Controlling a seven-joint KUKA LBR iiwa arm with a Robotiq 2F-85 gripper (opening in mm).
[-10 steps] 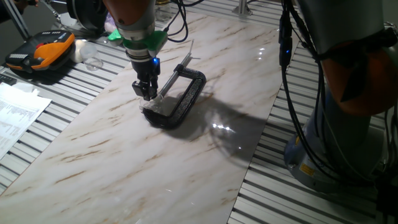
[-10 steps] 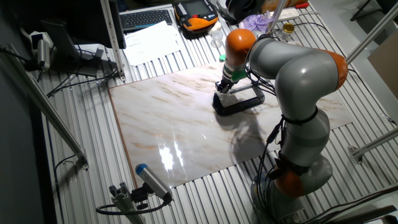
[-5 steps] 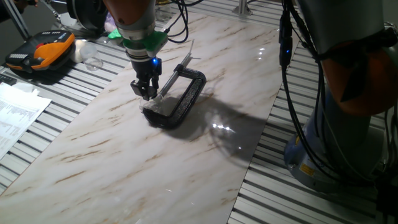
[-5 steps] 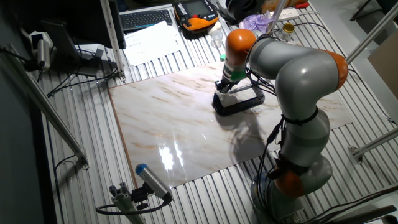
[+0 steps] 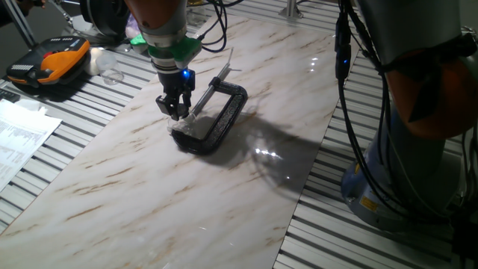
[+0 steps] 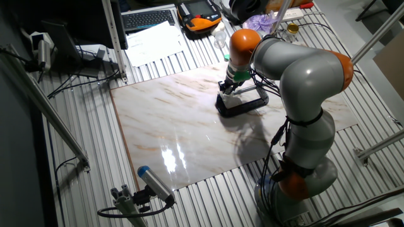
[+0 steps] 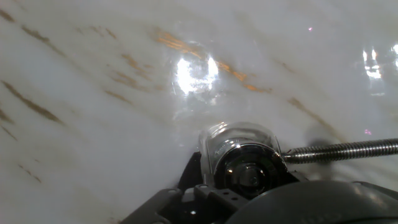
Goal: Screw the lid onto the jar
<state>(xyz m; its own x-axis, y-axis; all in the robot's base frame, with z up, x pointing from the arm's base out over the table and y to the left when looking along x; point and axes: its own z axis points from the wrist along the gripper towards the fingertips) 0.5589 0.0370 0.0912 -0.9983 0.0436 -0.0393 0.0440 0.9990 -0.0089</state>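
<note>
In one fixed view the gripper [image 5: 176, 113] hangs left of centre, its dark fingers pointing down at the near end of the black C-clamp [image 5: 221, 116], which lies flat on the marble table [image 5: 149, 187]. The clamp looks to be there as a vise: its steel screw rod [image 7: 339, 150] runs in from the right edge of the hand view and presses against the jar [image 7: 239, 140], probably so the jar cannot spin while the lid [image 7: 249, 168] is turned. The hand view shows the lid, silvery with a dark centre, sitting on the jar's mouth at lower centre of the frame, with the clear jar wall showing around it. The fingers stand just at the lid, yet whether the jaws are clamped on it or only close beside it I cannot tell; the pads are hidden.

To the left and toward the upper part of the hand view the marble is bare, so there seems room for the wrist to rotate; on the right the rod and clamp frame crowd close and would limit a wide swing
</note>
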